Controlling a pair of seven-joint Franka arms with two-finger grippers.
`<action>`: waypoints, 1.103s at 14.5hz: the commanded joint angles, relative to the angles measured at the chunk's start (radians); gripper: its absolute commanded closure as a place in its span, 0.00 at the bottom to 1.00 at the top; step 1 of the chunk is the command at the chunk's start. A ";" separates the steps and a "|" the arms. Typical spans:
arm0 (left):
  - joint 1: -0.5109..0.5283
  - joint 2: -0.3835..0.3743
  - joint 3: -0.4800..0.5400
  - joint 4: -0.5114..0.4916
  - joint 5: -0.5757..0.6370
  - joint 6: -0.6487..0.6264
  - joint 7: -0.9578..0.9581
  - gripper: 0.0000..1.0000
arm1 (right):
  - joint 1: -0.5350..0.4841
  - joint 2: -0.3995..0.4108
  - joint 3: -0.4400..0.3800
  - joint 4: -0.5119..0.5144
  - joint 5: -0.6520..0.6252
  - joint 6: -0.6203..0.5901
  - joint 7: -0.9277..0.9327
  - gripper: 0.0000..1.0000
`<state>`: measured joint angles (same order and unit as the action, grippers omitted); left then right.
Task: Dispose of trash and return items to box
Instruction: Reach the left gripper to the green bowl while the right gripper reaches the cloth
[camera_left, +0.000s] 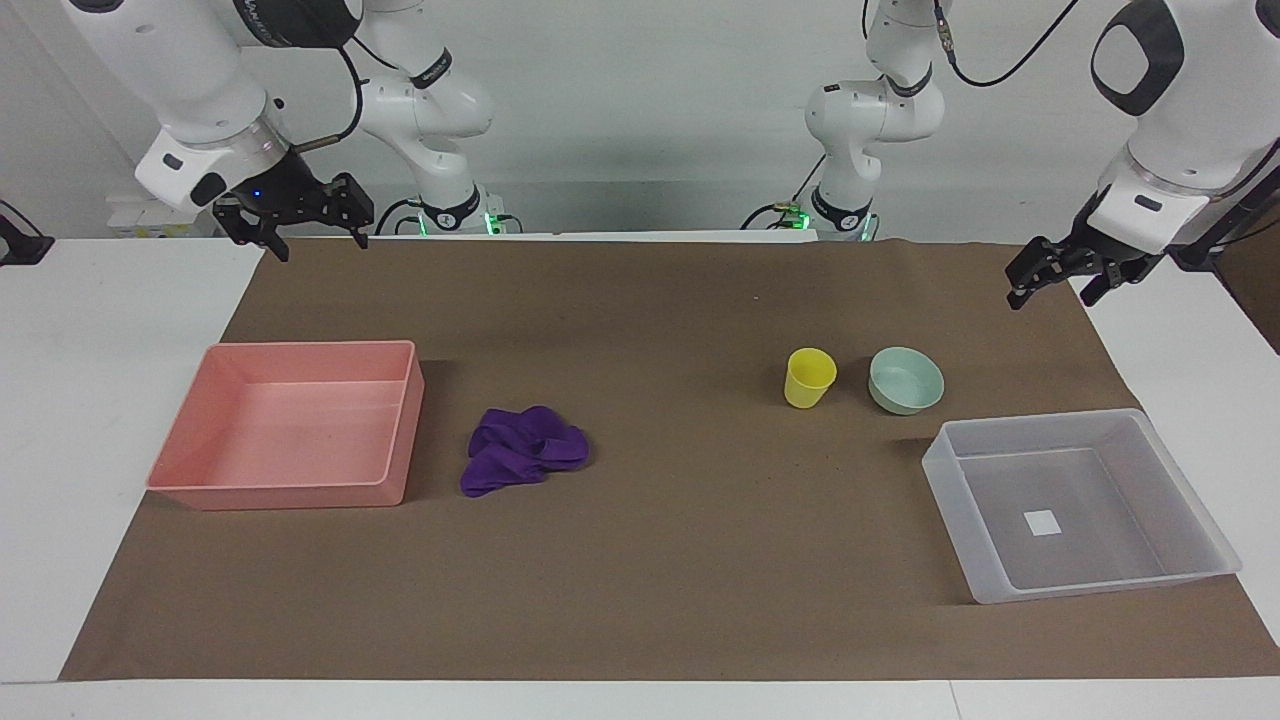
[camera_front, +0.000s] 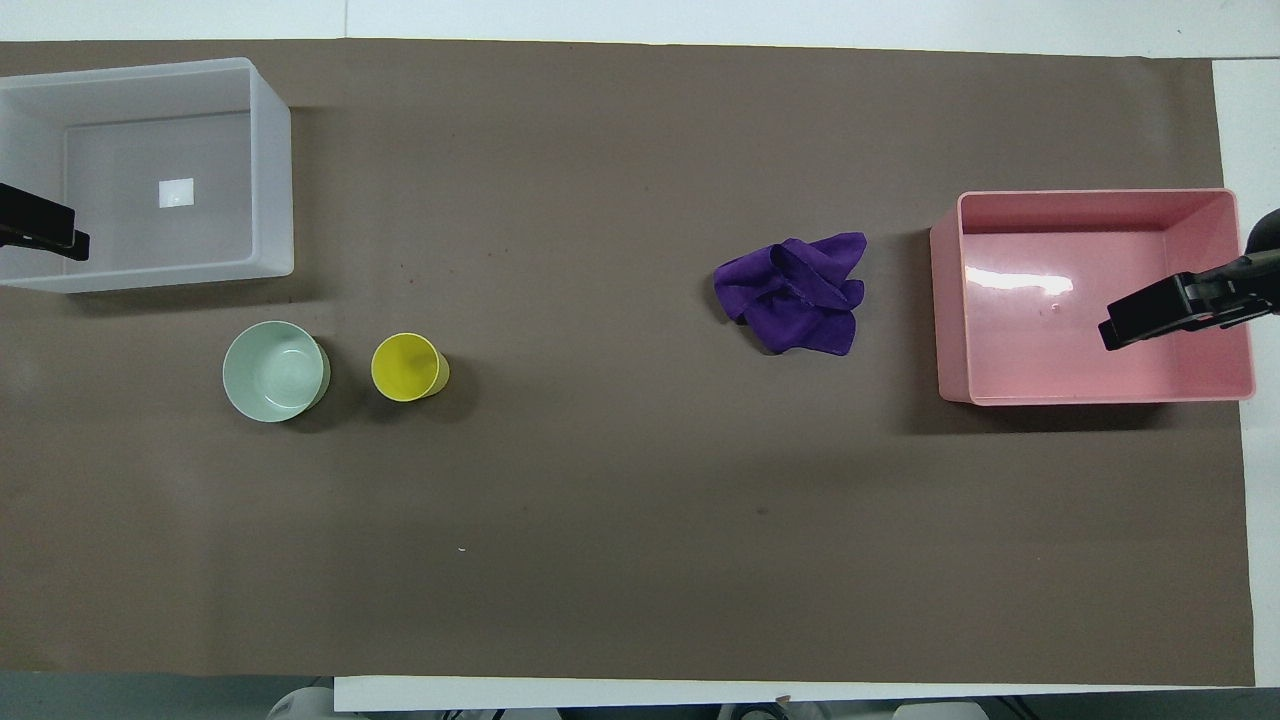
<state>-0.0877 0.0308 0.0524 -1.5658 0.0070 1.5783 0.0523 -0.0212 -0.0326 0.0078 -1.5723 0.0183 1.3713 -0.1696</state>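
Note:
The purple cloth wad (camera_left: 525, 450) lies on the brown mat beside the pink tray; it also shows in the overhead view (camera_front: 795, 292). The yellow cup (camera_left: 809, 377) (camera_front: 408, 367) and the mint-green bowl (camera_left: 905, 380) (camera_front: 275, 370) stand upright side by side, nearer to the robots than the clear box (camera_left: 945, 470) (camera_front: 270, 180), which holds only its white sticker. My right gripper (camera_left: 312, 238) (camera_front: 1125, 325) is open and empty, raised high at the right arm's end. My left gripper (camera_left: 1055, 290) (camera_front: 60, 240) is open and empty, raised at the left arm's end.
An empty salmon-pink tray (camera_left: 290, 415) (camera_front: 1050, 340) stands at the right arm's end of the table. The brown mat (camera_left: 680, 560) covers most of the white table, with bare mat between the cloth and the cup.

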 joint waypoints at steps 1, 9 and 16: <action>0.000 -0.029 -0.002 -0.036 0.015 0.026 0.020 0.00 | -0.013 -0.015 0.005 -0.012 0.015 0.008 -0.013 0.00; 0.009 -0.173 -0.003 -0.398 0.011 0.301 -0.063 0.00 | 0.082 0.014 0.005 -0.101 0.017 0.208 -0.011 0.00; -0.006 -0.230 -0.005 -0.945 0.013 0.605 -0.164 0.00 | 0.226 0.166 0.006 -0.256 0.019 0.599 0.071 0.00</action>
<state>-0.0862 -0.1500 0.0487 -2.3536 0.0072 2.0641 -0.0693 0.1696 0.1031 0.0143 -1.7934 0.0205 1.8808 -0.1244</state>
